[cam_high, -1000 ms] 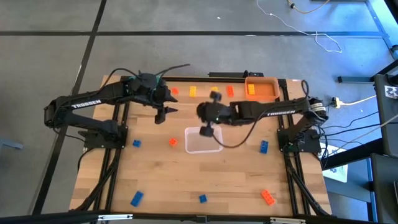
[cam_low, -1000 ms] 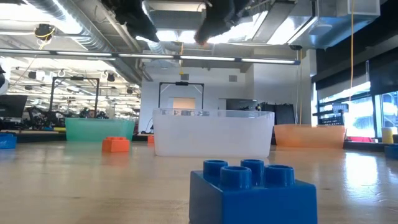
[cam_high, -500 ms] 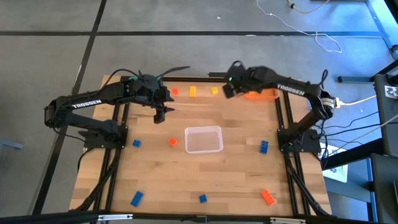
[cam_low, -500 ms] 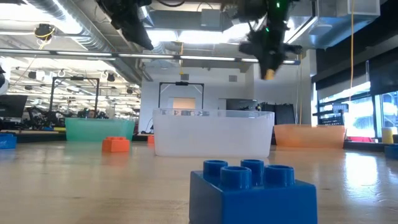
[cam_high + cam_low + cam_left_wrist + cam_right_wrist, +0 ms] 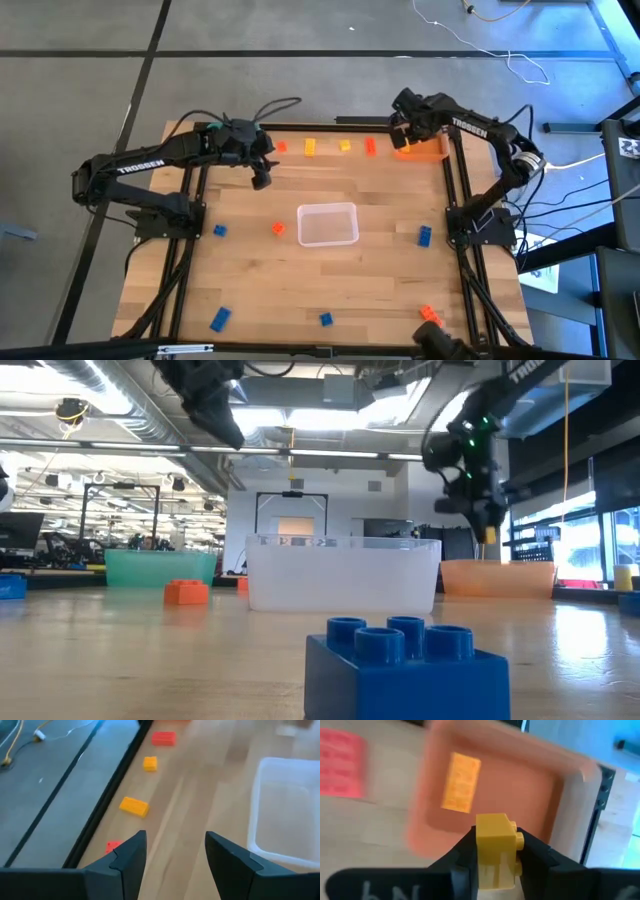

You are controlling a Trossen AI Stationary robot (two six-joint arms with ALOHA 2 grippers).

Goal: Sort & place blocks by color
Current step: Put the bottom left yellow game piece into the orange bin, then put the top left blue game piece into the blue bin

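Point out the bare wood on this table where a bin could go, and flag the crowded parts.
The widest bare wood lies in front of the clear bin, between it and the blue bricks along the near edge. Another patch sits between the clear bin and the far row of bricks. That far edge is crowded, with the orange bin under the right gripper.

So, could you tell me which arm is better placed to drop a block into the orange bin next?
The right. Its gripper is shut on a yellow block above the orange bin; the left gripper hangs open and empty across the table.
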